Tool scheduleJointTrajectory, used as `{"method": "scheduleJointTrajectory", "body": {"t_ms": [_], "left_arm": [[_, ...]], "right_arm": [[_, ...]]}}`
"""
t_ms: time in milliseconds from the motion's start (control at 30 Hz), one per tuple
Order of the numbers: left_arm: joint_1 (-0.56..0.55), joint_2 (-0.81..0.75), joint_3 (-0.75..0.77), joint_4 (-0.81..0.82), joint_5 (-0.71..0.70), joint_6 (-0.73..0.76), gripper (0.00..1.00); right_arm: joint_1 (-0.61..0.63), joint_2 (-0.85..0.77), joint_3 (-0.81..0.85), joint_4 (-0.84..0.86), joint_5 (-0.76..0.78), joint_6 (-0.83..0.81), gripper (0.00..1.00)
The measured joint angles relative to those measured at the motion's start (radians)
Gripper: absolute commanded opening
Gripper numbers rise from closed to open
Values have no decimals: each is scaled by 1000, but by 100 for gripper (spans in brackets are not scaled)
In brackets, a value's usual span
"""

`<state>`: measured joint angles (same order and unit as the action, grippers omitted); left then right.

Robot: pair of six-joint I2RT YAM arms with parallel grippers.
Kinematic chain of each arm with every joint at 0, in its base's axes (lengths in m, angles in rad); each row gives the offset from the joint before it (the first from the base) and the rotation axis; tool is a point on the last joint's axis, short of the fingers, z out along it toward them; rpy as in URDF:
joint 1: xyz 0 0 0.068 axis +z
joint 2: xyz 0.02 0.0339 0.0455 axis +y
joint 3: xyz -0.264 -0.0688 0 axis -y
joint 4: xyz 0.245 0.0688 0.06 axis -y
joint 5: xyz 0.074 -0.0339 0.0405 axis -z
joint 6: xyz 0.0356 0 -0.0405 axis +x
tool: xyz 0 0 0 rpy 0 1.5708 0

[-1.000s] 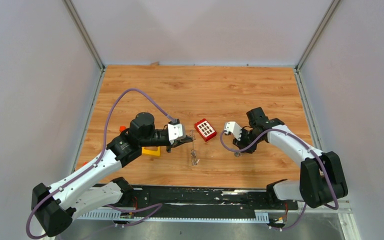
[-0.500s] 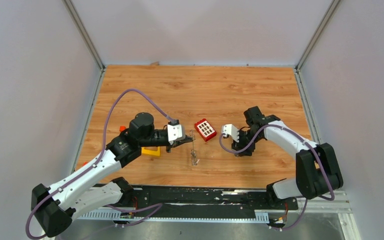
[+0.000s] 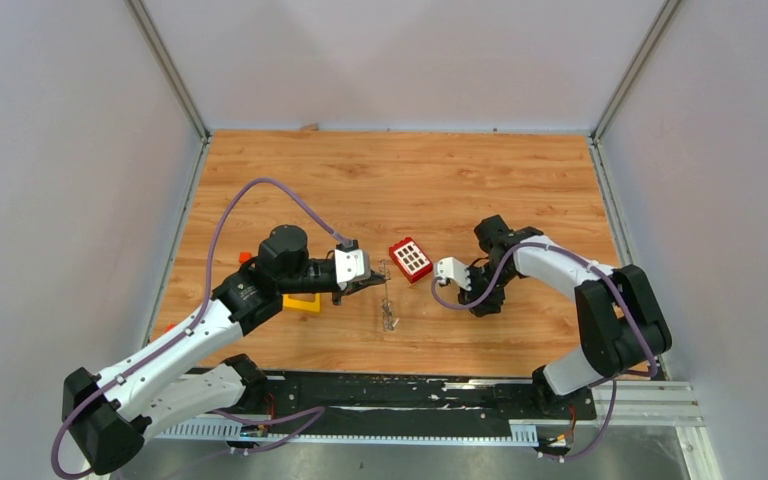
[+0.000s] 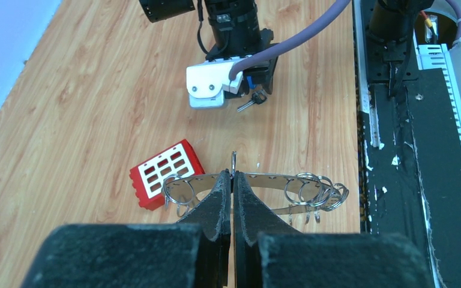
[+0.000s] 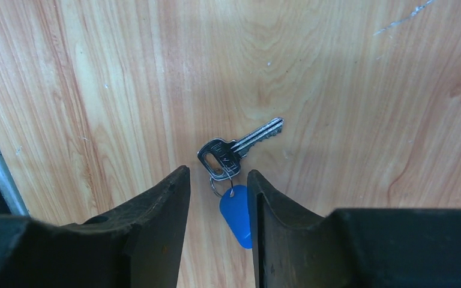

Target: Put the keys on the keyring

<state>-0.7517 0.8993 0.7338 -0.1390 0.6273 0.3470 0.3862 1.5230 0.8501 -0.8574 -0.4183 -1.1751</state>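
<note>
**Keyring clamped left, key loose under parted right jaws**

The left gripper (image 4: 233, 179) is closed on the keyring (image 4: 274, 177), a thin perforated metal band carrying small rings. It sits at lower centre of the left wrist view, beside the red block (image 4: 165, 179). The right gripper (image 5: 218, 174) stands parted, gripping nothing. The black-headed key (image 5: 240, 147) lies flat on the wooden table (image 5: 366, 90) at centre frame, its blue tag (image 5: 235, 209) between the fingers.

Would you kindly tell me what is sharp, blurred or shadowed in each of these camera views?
Right wrist view: the key and blue tag are sharp; the right fingers are dark and soft, shading the table between them. Left wrist view: the keyring and red block are crisp, the left fingers blur toward the lens. Top view: even, soft light on the table, no strong glare.
</note>
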Motion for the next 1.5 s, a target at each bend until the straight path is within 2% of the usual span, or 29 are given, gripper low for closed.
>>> {"method": "scheduleJointTrajectory", "body": {"t_ms": [267, 433, 533, 800, 1267, 1500], "left_arm": [[0, 0, 0, -3, 0, 0, 0], [0, 0, 0, -7, 0, 0, 0], [0, 0, 0, -7, 0, 0, 0], [0, 0, 0, -8, 0, 0, 0], [0, 0, 0, -10, -1, 0, 0], [0, 0, 0, -10, -1, 0, 0]], "right_arm": [[8, -6, -19, 6, 35, -6, 30], [8, -29, -41, 11, 60, -7, 21], [8, -34, -46, 14, 63, -6, 11], [8, -44, -51, 28, 68, -3, 0], [8, -118, -23, 5, 60, 43, 7], [8, -100, -26, 60, 81, 119, 17]]}}
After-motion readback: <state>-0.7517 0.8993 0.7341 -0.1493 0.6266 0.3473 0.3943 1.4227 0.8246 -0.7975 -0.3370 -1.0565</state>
